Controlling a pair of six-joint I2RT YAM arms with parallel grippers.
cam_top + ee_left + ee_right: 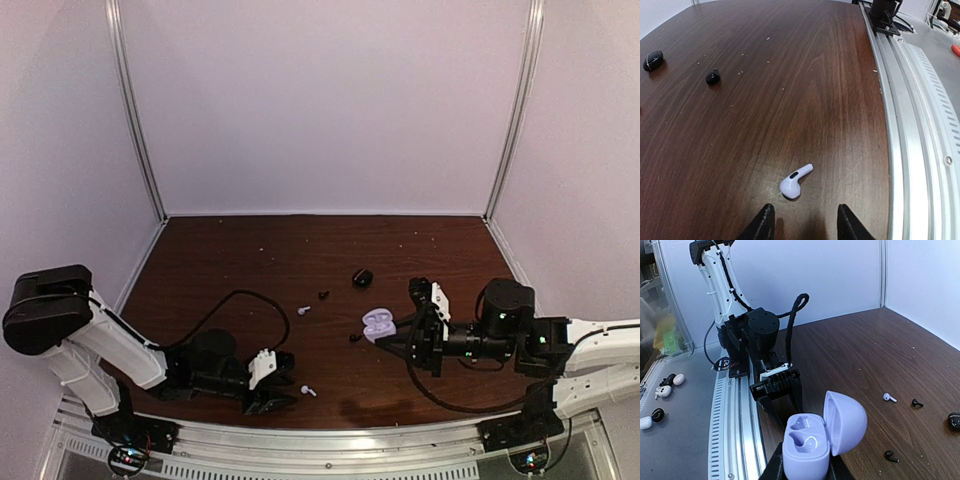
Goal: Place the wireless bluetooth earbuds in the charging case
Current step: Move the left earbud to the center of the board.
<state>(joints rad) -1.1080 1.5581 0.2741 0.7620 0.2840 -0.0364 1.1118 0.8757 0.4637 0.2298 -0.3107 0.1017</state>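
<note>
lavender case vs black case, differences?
The lavender case is pale purple, the black case glossy black. The lavender case has its lid open; the black case is shut. The lavender case is held in the right gripper; the black case lies loose on the table. Both are small and rounded.

No words, numbers, brand names or signs can be read in any of the pictures. Any marks that may be there are too small and blurry to make out.
</note>
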